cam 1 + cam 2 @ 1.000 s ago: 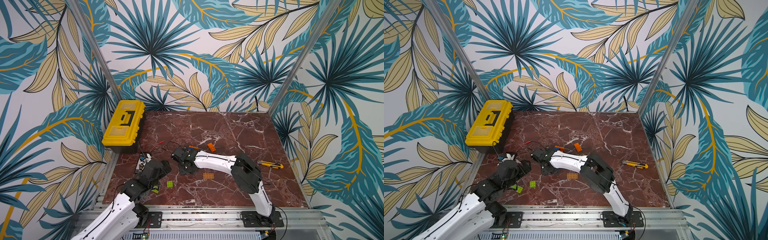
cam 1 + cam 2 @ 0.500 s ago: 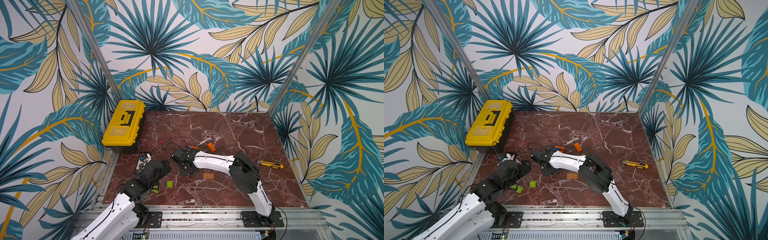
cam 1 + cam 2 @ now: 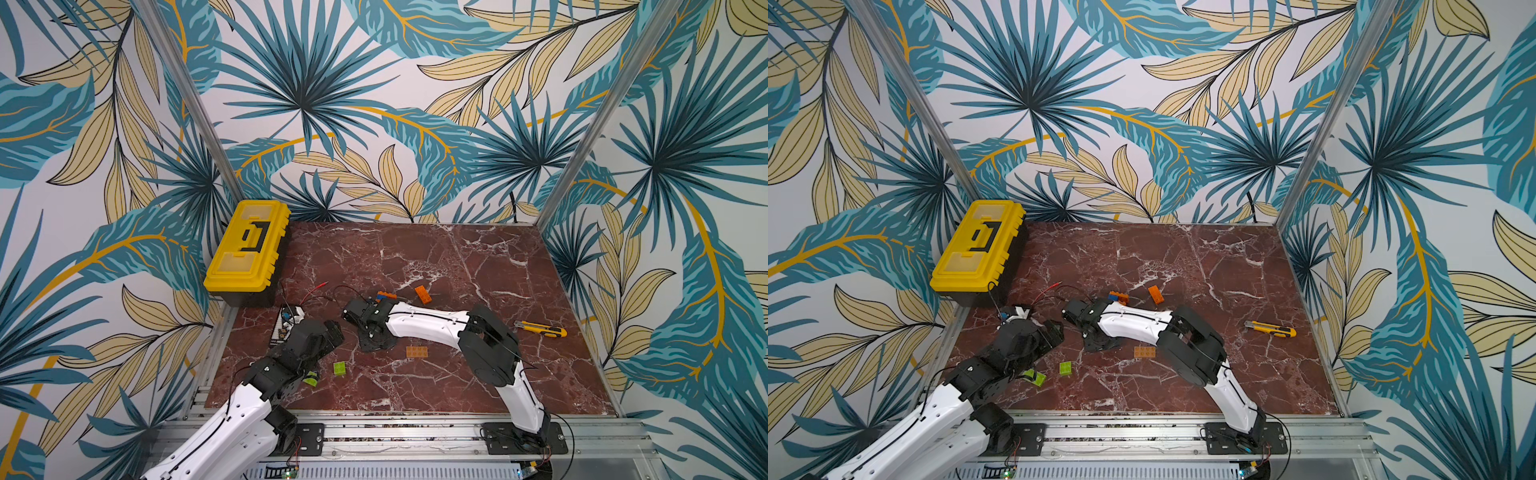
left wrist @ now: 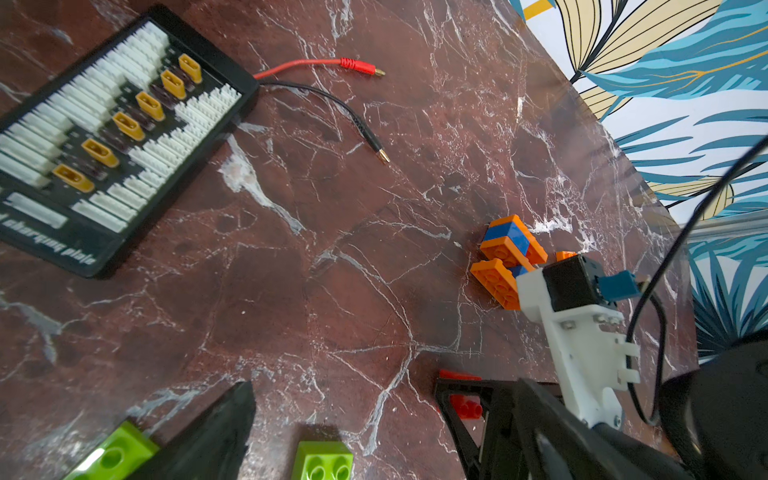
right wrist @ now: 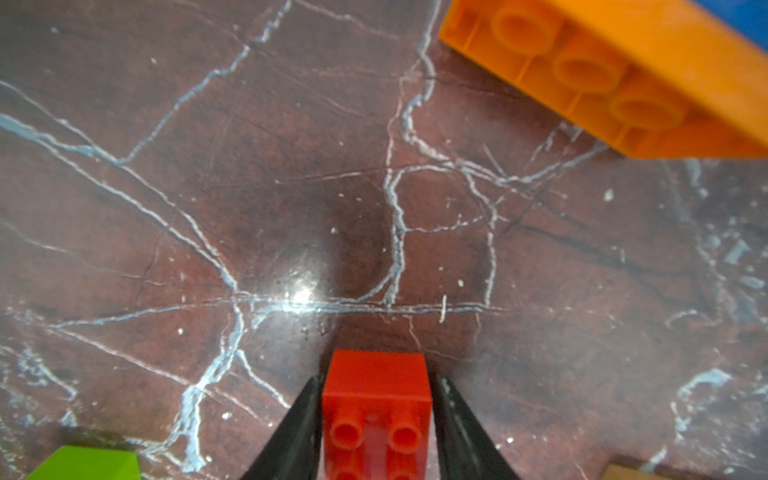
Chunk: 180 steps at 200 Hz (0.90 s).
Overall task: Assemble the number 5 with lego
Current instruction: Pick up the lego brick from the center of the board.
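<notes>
Right gripper [image 5: 377, 384] is part open around red brick [image 5: 376, 403] low over table [image 5: 249, 166]. Orange-blue stack [image 5: 623, 75] is lying near but apart, toward back wall [image 3: 374, 124], long axis running oblique to the red brick. Left gripper [image 3: 334, 330] is hanging wide open, farther off, beside green bricks [image 3: 339, 368].

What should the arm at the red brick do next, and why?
Probably close on the red brick and move it toward the orange-and-blue stack: the right gripper's fingers stand on both sides of the brick but have yet to close, and that stack lies close by, unfinished.
</notes>
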Tool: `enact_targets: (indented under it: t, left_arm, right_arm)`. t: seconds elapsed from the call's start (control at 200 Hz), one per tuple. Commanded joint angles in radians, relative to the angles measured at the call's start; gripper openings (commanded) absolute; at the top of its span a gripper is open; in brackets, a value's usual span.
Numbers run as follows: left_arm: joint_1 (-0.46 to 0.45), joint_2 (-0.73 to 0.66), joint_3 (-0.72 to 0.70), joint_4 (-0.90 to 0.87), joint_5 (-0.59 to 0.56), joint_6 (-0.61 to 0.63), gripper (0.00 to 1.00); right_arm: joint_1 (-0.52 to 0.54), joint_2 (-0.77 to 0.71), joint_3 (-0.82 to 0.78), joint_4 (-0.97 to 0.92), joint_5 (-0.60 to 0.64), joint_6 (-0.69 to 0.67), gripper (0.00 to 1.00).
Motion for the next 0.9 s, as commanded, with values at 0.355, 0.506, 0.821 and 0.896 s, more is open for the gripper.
enact_targets:
  t: [0.355,0.506,0.821,0.896]
  left_arm:
    - [0.001,0.021,-0.023,0.037,0.015,0.016,1.00]
    - [0.001,0.028,-0.022,0.034,0.018,0.019,1.00]
    - [0.002,0.019,-0.022,0.022,0.015,0.017,1.00]
    - [0.002,0.019,-0.021,0.020,0.015,0.017,1.00]
  right_arm:
    - [0.000,-0.050,-0.003,-0.013,0.013,-0.005,0.48]
    - [-0.005,-0.039,-0.005,-0.018,0.008,-0.001,0.44]
    - [-0.007,-0.013,0.001,-0.032,-0.007,-0.001,0.39]
    - [-0.007,-0.020,-0.003,-0.030,-0.002,-0.001,0.35]
